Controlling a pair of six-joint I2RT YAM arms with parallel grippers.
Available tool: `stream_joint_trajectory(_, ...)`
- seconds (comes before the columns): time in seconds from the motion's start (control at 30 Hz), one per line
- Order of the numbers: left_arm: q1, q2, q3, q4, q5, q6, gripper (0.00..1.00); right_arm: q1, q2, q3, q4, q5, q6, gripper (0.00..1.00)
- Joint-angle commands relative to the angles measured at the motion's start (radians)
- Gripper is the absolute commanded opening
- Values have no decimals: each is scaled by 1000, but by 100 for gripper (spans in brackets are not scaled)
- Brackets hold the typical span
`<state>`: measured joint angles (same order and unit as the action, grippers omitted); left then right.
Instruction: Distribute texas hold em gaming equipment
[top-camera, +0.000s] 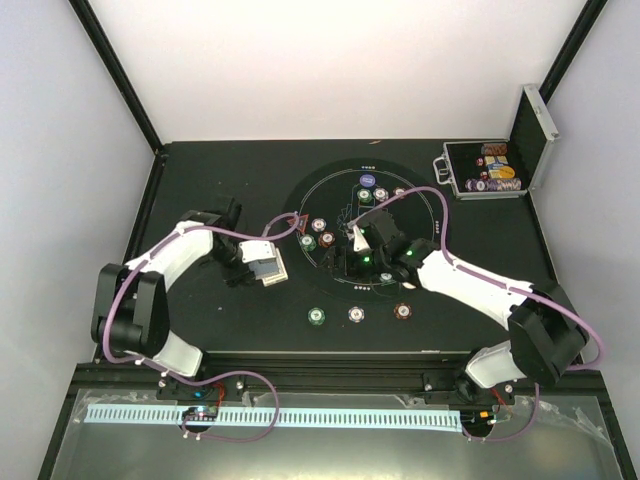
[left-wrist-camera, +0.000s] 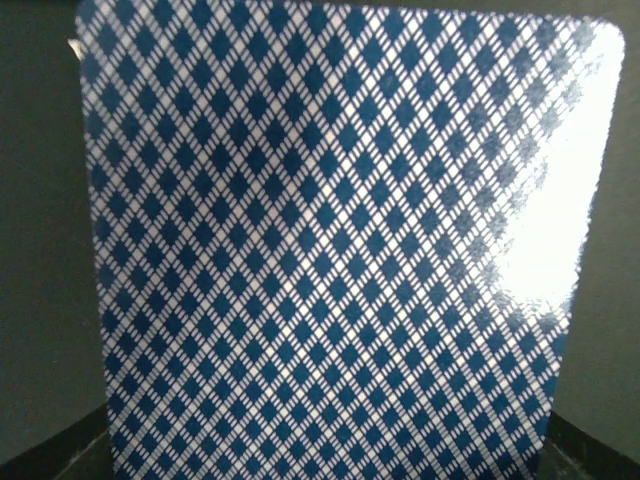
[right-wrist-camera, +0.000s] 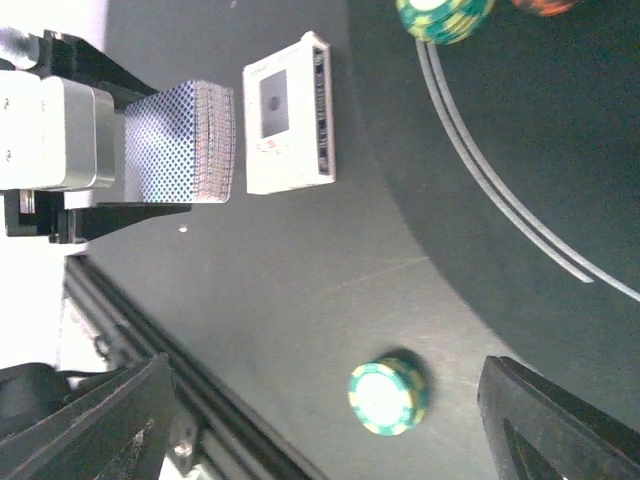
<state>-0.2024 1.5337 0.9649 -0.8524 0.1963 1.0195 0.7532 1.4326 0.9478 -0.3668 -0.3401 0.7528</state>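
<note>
From above, the left claw (top-camera: 252, 262) sits over the left part of the black worktop (top-camera: 200, 180), pinching a deck of blue-backed playing cards (top-camera: 263, 260). The right claw (top-camera: 352, 240) hangs over the round printed mat (top-camera: 300, 195), among several small round chips. A red triangle (top-camera: 297, 225) lies at the mat's left edge. Nearer the arms, a green-and-white chip (top-camera: 318, 316), a pale chip (top-camera: 356, 314) and a brown chip (top-camera: 402, 311) lie in a row, apart from each other. An open silver-edged case (top-camera: 490, 170) of coloured chips stands at the far right corner.

The left wrist view is filled by the deck's top card, a blue diamond pattern with glare on its right side; the fingers themselves are mostly hidden.

In the right wrist view, the right claw's two black fingers (right-wrist-camera: 90, 420) stand spread wide at the bottom corners, nothing between them. Beyond, the left claw clamps the deck, and a white card box (right-wrist-camera: 290, 125) lies flat just beside it. The green-and-white chip lies on bare worktop outside the mat's ring lines.
</note>
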Motion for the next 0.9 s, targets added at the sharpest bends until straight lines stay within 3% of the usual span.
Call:
stream_joint_trajectory(0.0,-6,-68,84,-137,97,24,2,6,19,-53,236,-177,128,84)
stream_joint_trajectory(0.27,-77,-123,174,-249,184,-21,1,15,76,-72,499,-290,269,80)
stream_joint_trajectory(0.67,-191,-169,231,-301,202,-85,1,57,154,-90,705,-337,387,76)
stream_joint_trajectory(0.87,-224,-189,235,-303,191,-97,2,67,190,-92,774,-349,429,67)
